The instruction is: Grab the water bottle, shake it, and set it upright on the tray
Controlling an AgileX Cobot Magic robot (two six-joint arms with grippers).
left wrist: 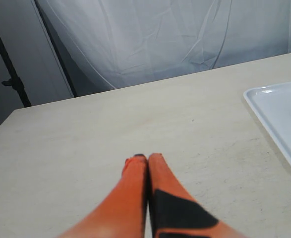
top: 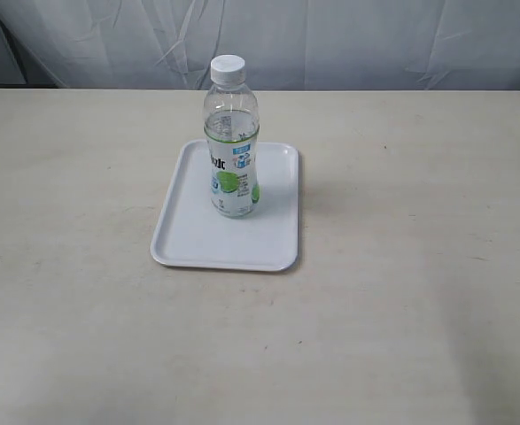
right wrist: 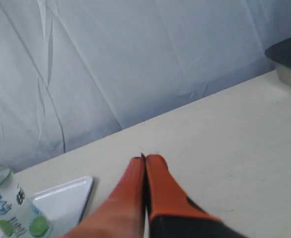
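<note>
Two tools, the orange left tool (left wrist: 146, 157) and right tool (right wrist: 145, 158), sit pressed shut on nothing above the beige counter (top: 401, 266). Centre frame, the clear plastic water bottle (top: 232, 155) with white screw cap stands upright on the flat white rectangular tray (top: 273, 239), its only load. Likely light, thin-walled, slippery; best gripped at the labelled waist. Fill level unclear.

Water bottle (top: 232, 133) showing clear body, white cap, white label bearing green and blue marks. Tray (top: 197, 241) showing white. Desk (top: 401, 292) looking beige. Left gripper (left wrist: 147, 157), right gripper (right wrist: 144, 159) showing orange with black.
</note>
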